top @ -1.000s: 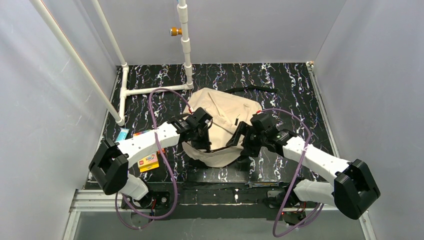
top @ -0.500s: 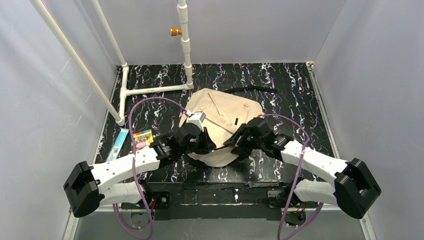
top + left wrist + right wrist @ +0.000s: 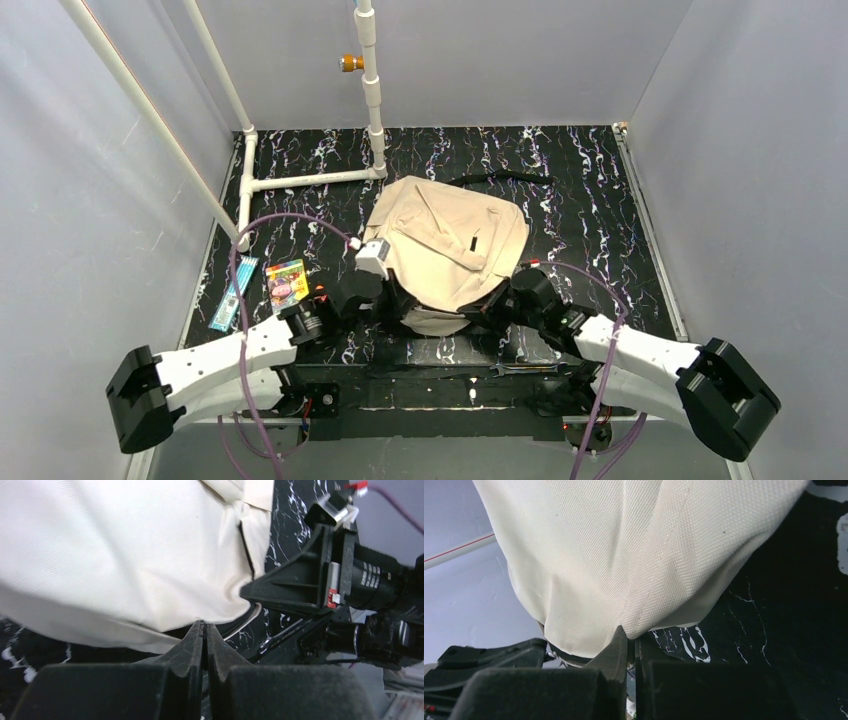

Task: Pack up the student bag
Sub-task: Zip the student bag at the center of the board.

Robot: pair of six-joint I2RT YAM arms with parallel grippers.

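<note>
The jaws of the left arm (image 3: 240,352) are closed flat together, and the near hem of the student bag (image 3: 450,245) appears to be nipped at their tips. The jaws of the right arm (image 3: 640,350) are likewise closed, with a seam of the beige fabric pinched between them. The bag is laid flat in the middle of the worktop (image 3: 600,200), its near edge held between the two wrists and its black strap (image 3: 500,180) lying at the far side. A dark gap is shown under the near flap in the left wrist view and may be taken for the mouth, though it cannot be told whether a zip is undone. Nothing is seen to be packed: a colourful book (image 3: 286,281) and a blue packet (image 3: 232,294) are left on the worktop, well apart from the bag on its left. The task is judged to be at an early stage: the bag is gripped, but the mouth is yet to be spread and both loose items carried in.
</note>
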